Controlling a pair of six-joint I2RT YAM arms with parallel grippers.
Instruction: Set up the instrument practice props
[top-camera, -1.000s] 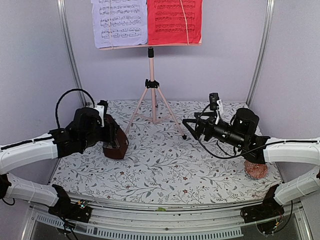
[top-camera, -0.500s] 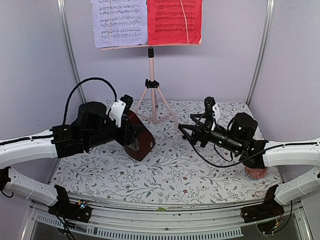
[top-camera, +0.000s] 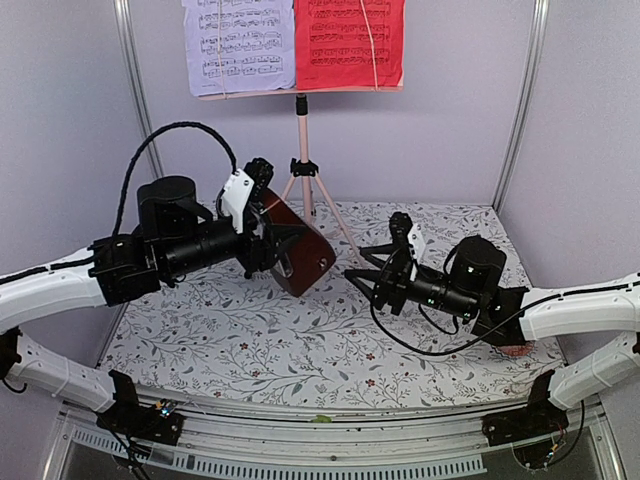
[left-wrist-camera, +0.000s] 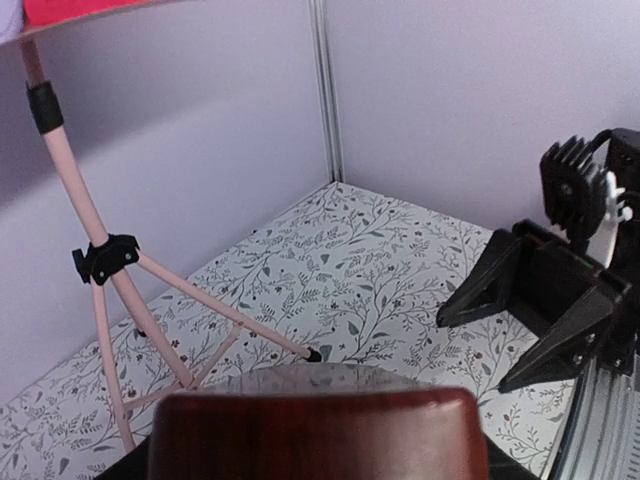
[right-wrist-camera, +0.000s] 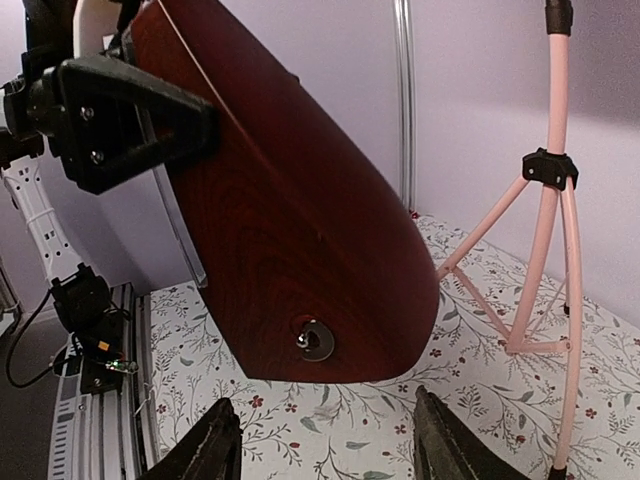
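Beyond the left gripper (top-camera: 279, 251) rises the music stand (top-camera: 302, 170); that claw pinches the tilted metronome (top-camera: 312, 258) above the table (top-camera: 300, 345). Just beside it, the right gripper (top-camera: 362, 280) gapes empty, touching nothing.

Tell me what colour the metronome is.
The metronome is dark reddish-brown wood grain; the right wrist view shows it best.

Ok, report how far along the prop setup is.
Done: the stand is up at the back with the lilac sheet and red sheet on its desk. In hand: the left gripper holds the metronome tilted in the air, and the right gripper, open, faces its base. Left: probably setting the metronome upright on the table.
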